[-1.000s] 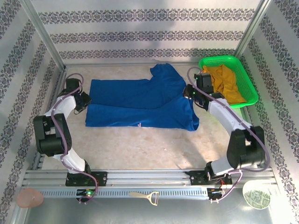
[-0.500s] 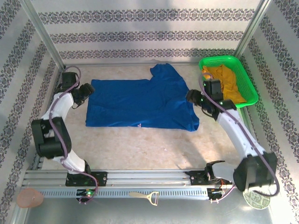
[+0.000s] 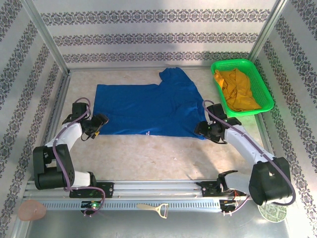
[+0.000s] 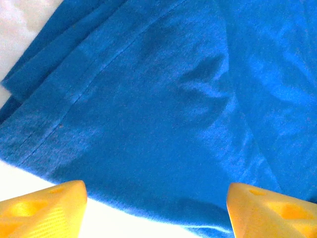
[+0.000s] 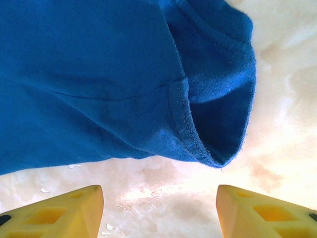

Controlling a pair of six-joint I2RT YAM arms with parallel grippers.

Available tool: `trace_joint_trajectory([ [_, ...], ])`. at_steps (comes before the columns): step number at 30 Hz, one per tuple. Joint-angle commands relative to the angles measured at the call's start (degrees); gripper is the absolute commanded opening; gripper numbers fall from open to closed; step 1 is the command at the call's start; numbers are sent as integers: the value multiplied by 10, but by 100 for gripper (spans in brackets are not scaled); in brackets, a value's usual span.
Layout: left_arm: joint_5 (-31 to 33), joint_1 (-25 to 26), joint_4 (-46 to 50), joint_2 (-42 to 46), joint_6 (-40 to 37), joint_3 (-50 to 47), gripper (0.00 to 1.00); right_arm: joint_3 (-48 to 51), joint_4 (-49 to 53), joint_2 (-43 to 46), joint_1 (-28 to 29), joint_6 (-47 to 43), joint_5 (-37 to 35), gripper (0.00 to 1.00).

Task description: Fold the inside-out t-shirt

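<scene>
The inside-out t-shirt (image 3: pixel 148 106) lies spread flat in the middle of the table, royal blue, with one sleeve pointing to the back. My left gripper (image 3: pixel 99 121) stands open at the shirt's near left corner. In the left wrist view the yellow fingertips (image 4: pixel 44 208) straddle the near hem of the t-shirt (image 4: pixel 163 109), with nothing gripped by the left gripper (image 4: pixel 158 215). My right gripper (image 3: pixel 200 130) is open at the near right corner. In its wrist view, the right gripper (image 5: pixel 161 210) hovers over bare table just short of the t-shirt (image 5: pixel 99 74).
A green basket (image 3: pixel 262 87) at the back right holds a mustard-yellow garment (image 3: pixel 237 91). A bottle opener (image 3: pixel 154 209), a pink object (image 3: pixel 32 209) and a round dish (image 3: pixel 271 207) lie by the near rail. Patterned walls close three sides.
Both grippers have opened and let go of the shirt, which now lies flat. Both arms have drawn back from the shirt's side edges to its near corners.
</scene>
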State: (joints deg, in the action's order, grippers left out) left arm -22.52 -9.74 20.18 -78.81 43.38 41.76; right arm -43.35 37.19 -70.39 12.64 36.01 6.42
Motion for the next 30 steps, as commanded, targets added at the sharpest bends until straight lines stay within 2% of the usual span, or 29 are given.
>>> trace_joint_trajectory([
  [1, -7, 4, -37, -23, 5, 9, 75, -16, -1, -27, 2, -15, -28, 62],
  [11, 12, 4, -43, -65, 2, -2, 76, -75, -10, -132, -10, -64, -52, 61],
  [14, 20, 4, -37, -72, 3, -3, 76, -79, -13, -153, -15, -71, -45, 57],
  [17, 32, 4, -27, -77, 6, 1, 76, -80, -12, -162, -20, -78, -43, 44],
  [23, 57, 4, 13, -104, 5, 20, 75, -67, -9, -146, -52, -82, -43, 4],
  [24, 60, 4, 20, -110, 4, 23, 75, -65, -7, -143, -59, -84, -44, 0],
  [30, 76, 4, 38, -121, -2, 27, 75, -70, -2, -130, -90, -97, -40, 0],
])
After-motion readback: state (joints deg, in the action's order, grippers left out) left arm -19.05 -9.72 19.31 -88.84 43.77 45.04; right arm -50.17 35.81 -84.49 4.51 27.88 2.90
